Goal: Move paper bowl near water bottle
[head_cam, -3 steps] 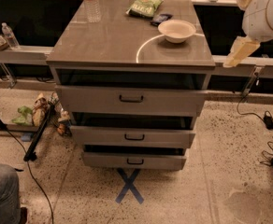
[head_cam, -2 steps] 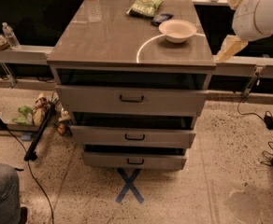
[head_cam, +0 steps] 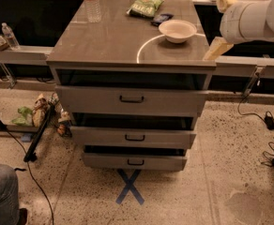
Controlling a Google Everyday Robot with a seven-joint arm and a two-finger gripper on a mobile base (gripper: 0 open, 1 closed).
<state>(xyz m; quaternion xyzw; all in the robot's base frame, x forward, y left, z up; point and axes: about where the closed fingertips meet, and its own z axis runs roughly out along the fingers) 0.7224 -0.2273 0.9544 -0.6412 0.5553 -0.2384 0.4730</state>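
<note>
Paper bowl [head_cam: 177, 30] upright, mouth up; gripper [head_cam: 220, 25] right of it

Robot lab: taped blue X [head_cam: 130, 187] on floor [head_cam: 231, 144], loose cables [head_cam: 269, 121], drawer cabinet [head_cam: 132, 100]; claw [head_cam: 217, 27] at its right edge.

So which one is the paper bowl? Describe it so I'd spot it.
Find the grey drawer cabinet; on its top, towards the right, sits the paper bowl, just left of the robot's pincer. It is the only round, off-white, open dish, unlike the green snack bag beyond it or the tall clear water bottle at the far left.
</note>
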